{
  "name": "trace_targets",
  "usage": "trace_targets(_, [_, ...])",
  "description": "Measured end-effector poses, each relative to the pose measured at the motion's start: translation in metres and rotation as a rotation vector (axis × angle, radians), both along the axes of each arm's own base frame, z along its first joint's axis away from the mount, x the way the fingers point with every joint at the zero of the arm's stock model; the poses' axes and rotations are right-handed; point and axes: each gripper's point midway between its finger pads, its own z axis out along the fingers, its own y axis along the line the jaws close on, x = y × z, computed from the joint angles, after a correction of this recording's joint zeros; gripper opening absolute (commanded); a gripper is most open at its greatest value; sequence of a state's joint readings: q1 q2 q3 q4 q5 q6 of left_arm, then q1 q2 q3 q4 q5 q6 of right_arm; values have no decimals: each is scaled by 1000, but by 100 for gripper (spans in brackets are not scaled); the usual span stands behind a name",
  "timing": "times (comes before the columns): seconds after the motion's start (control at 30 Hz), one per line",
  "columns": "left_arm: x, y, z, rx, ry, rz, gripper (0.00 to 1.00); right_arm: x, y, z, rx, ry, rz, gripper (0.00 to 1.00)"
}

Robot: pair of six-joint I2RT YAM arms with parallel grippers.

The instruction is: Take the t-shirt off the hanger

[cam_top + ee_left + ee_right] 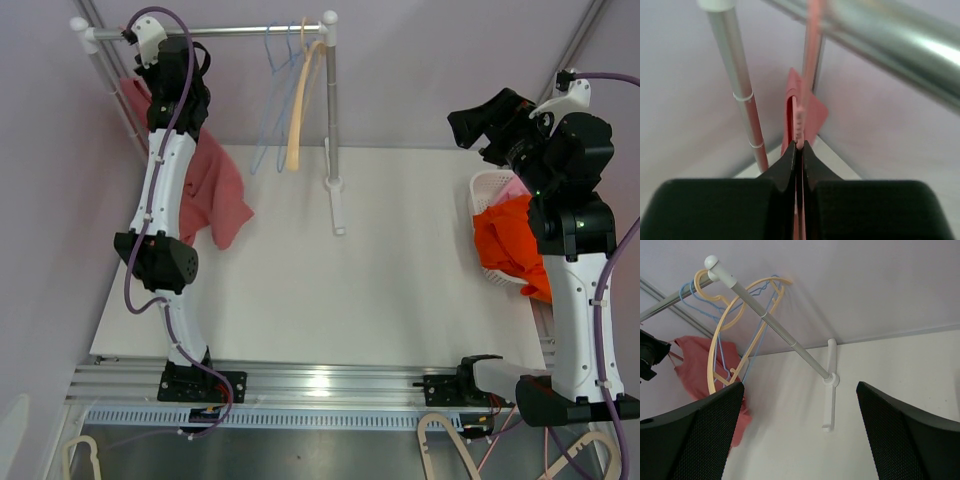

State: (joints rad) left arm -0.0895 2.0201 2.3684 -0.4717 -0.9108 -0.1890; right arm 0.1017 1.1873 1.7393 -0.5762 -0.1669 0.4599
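1. At the near edge, the 2 arm bases are sitting on an aluminium rail (330,385), and a cream hanger (437,440) is lying just in front of it, near the right base.
2. Beyond the rail, the white table (380,290) is stretching back to the wall.
3. On the table's right side, a white basket (485,182) is holding an orange cloth (505,245) that is spilling over its near rim.
4. The right end effector (797,390) is hanging raised above the basket and facing the rack, with its 2 fingers spread wide and nothing between them.
5. The pink t-shirt (215,190) is hanging at the left end of the rack, draping down beside the left arm's white forearm, its lower edge reaching toward the table.
6. The left end effector (798,146) is reaching up under that left end, with its fingers pinching almost fully together on a thin ribbed part of the pink hanger (799,117); the t-shirt is showing just beyond the fingertips.
7. Farthest back, the rack (240,30) is standing against the wall with its rail running across the top.
8. Near the rail's right end, blue hangers (272,55) and 1 yellow hanger (297,110) are hanging bare, well apart from the t-shirt.
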Motion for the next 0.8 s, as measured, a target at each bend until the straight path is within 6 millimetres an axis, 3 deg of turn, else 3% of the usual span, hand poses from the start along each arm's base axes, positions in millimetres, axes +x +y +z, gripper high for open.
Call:
trace_targets(0.43, [7, -2, 2, 21, -8, -17, 1, 0, -1, -1, -16, -3, -1, 100])
trace_targets(0.63, [16, -18, 1, -14, -24, -130, 1, 2, 1, -8, -18, 13, 5, 100])
trace_targets(0.8, [8, -30, 13, -20, -55, -209, 1, -3, 1, -15, -19, 23, 11, 99])
